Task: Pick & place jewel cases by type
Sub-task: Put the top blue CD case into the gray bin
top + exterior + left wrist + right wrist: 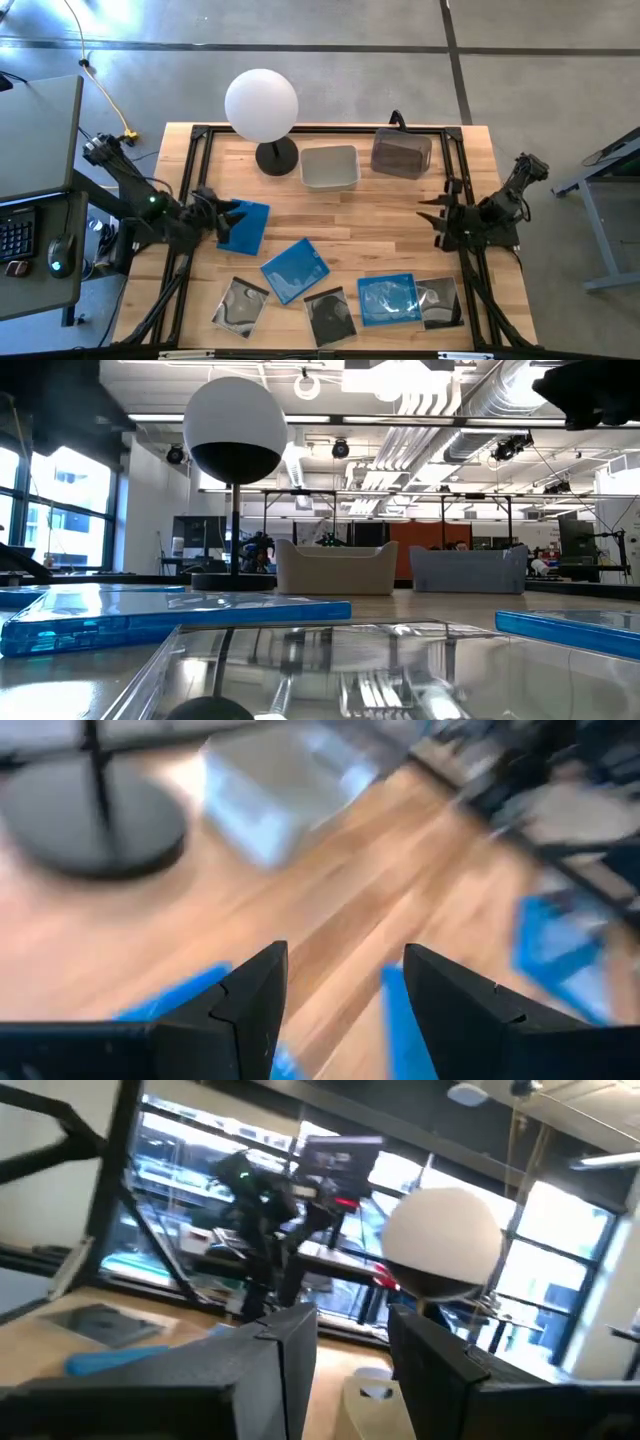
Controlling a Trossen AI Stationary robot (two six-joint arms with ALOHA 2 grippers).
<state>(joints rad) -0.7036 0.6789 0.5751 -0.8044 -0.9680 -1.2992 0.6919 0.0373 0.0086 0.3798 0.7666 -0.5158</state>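
Three translucent blue jewel cases lie flat on the table: one at the left (248,229), one in the middle (295,270), one toward the near right (388,298). Clear cases with dark insides lie along the near edge (240,303) (330,315) (438,300). My left gripper (226,214) is open and is moving over the left blue case's left edge; in its wrist view (345,1010) blue (405,1025) shows under and between the fingers. Whether it touches the case does not show. My right gripper (436,215) (350,1365) is open, moving over bare wood at the right.
A white globe lamp (262,105) on a black foot (277,157) stands at the far edge. Beside it are a pale grey tub (330,167) and a darker tub (400,153). Bare wood (360,225) lies between the arms. A black frame runs around the table (190,180).
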